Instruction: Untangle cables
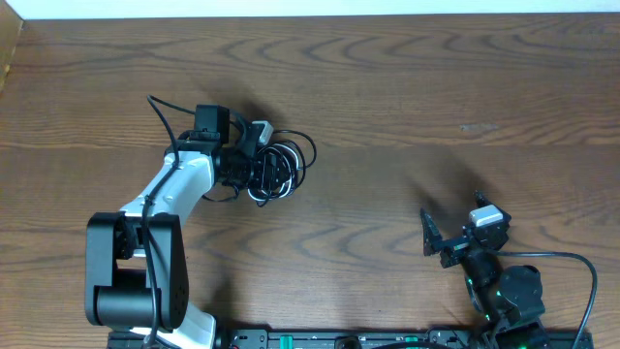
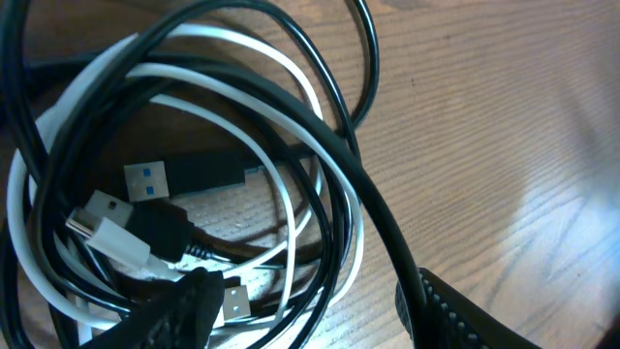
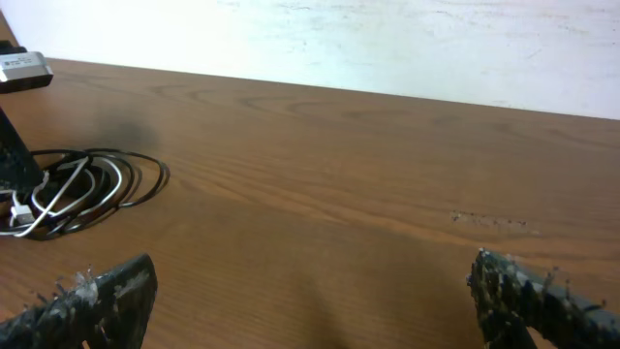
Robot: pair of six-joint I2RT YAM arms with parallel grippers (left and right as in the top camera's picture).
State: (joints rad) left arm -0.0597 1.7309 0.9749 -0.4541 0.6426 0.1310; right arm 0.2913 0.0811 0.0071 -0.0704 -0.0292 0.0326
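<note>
The two cables lie together in one tangled coil on the wooden table (image 1: 407,87), left of its centre and towards the far side in the overhead view. The left gripper (image 1: 254,160) sits right over the coil. From the left wrist camera the black cable (image 2: 374,58) sweeps round in several wide loops, and the white cable (image 2: 289,223) winds in and out among them, crossing under and over the black in many places. Inside the coil lie a black-bodied USB plug (image 2: 145,179) with a silver metal end and a white plug (image 2: 102,218) close beside it (a third metal plug end (image 2: 232,296) shows lower down, but which cord it belongs to I cannot tell). The left jaws stand apart: one finger (image 2: 179,310) rests over the lower loops, the other is beyond the outermost black strand, and part of the coil lies between them unpinched. The right gripper (image 3: 310,310) is over bare wood at the near right of the table, well apart from the coil, its jaws spread wide with nothing between them.
</note>
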